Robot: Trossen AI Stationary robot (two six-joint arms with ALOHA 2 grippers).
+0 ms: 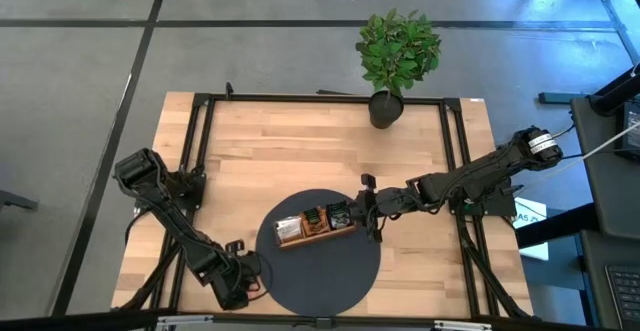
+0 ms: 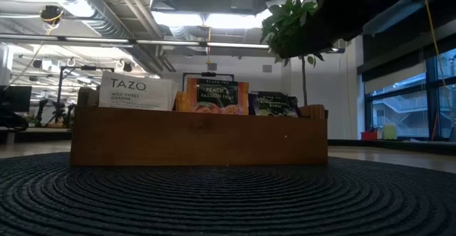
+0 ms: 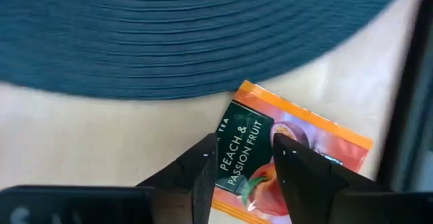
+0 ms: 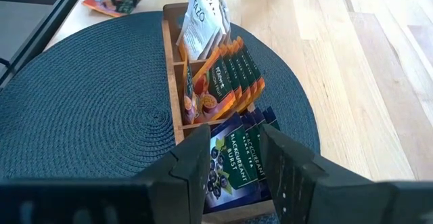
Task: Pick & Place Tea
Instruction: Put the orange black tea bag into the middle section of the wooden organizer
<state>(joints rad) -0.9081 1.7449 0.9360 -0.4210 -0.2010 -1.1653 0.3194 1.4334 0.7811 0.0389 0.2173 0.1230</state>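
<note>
An orange tea sachet (image 3: pixel 318 136) lies flat on the bare wood beside the round dark mat (image 3: pixel 169 34), near the table's front left. My left gripper (image 3: pixel 245 149) stands open right over it, pointing steeply down, one finger on each side of its label. The wooden tray (image 1: pixel 315 226) rests on the mat. It holds white sachets (image 4: pixel 203 17), orange sachets (image 4: pixel 226 75) and dark sachets (image 4: pixel 233 160), all standing on edge. My right gripper (image 4: pixel 233 149) hangs open above the tray's right end, over the dark sachets, and holds nothing. My left gripper comes at the orange sachet from above, its fingertips (image 3: pixel 206 158) spread over the printed face. The sachet lies flat on the table. I cannot tell whether the fingertips touch it.
A potted plant (image 1: pixel 397 56) stands at the table's far edge. Black frame rails (image 1: pixel 200 141) run along the table's left and right sides. Bare wood (image 1: pixel 300 151) lies between the mat and the plant.
</note>
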